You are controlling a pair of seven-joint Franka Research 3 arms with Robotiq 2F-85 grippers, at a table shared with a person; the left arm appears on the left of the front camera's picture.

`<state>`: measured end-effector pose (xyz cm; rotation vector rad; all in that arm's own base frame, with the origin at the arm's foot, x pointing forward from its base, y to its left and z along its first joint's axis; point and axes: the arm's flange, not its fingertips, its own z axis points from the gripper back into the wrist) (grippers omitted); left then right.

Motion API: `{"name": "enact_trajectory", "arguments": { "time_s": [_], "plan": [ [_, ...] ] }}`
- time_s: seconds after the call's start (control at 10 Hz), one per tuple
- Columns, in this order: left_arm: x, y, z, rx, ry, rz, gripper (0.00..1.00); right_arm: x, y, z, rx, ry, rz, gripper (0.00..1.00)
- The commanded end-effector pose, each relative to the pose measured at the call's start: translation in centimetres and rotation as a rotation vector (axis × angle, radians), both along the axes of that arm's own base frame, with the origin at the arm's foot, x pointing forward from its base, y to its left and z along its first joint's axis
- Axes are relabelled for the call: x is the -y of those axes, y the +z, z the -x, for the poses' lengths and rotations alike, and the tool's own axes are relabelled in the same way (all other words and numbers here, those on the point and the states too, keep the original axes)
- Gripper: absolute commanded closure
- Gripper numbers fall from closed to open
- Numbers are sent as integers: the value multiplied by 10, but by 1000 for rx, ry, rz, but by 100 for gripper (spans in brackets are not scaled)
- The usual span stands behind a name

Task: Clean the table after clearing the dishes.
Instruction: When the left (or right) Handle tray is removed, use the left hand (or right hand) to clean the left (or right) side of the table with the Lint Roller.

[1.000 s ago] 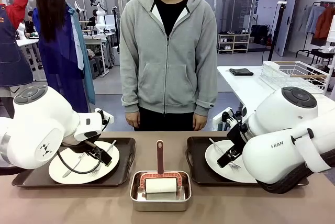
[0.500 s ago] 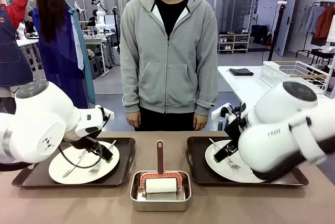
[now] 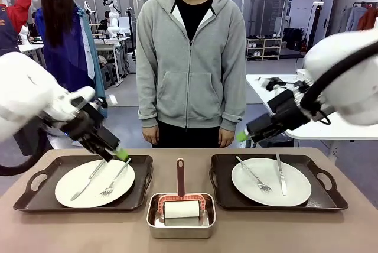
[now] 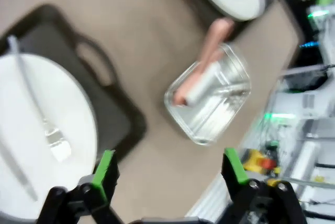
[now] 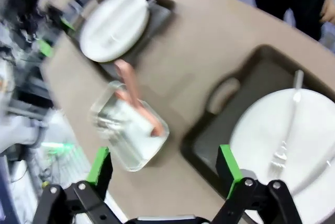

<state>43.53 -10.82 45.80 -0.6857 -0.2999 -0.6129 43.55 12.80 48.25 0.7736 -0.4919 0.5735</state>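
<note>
1. Left gripper: held above and to the left of the steel pan, over the far right corner of the left tray. Its fingers are spread wide, with nothing between them.

2. Left tray: dark brown with handles, set on the table just left of the pan. Its long axis runs across the table, with the handles at the short ends. A round white left plate is carried on it, and the left knife and left fork are laid slantwise on the plate.

3. Steel pan: placed at the middle of the near edge, between the trays. A pink-handled roller is laid in it, with the handle pointed away toward the person.

4. Right tray: matched to the left one and set just right of the pan, with the same long axis. The right plate is carried on it, with the right fork and right knife.

5. Right gripper: raised above and to the right of the pan, over the far left part of the right tray and well above it. Its fingers are spread and empty.

Relation: each tray is judged to lie below and outward of the fingers on its own side. The left arm is nearer the left tray and the right arm nearer the right. The left gripper is judged the closer to its dish.

Markings: no brand or writing can be read.
</note>
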Motion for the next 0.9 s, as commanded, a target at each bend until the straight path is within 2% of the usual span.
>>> {"name": "enact_trajectory", "arguments": {
  "time_s": [0.0, 0.1, 0.3, 0.6, 0.8],
  "plan": [
    [-43, -7, -21, -255, 18, 307, 0, 24, -24, -20, -195, -14, -223, 0],
    [-60, -11, -19, -302, 26, 452, 0, 39, -26, -15, -237, -53, -328, 0],
    [-122, -27, -6, -299, 118, 700, 0, 91, -38, 8, -294, -185, -482, 0],
    [-222, -68, 11, -273, 381, 824, 0, 172, -61, 43, -365, -427, -556, 0],
    [-298, -90, 46, -168, 557, 873, 0, 237, -79, 72, -388, -605, -618, 0]
  ]
}}
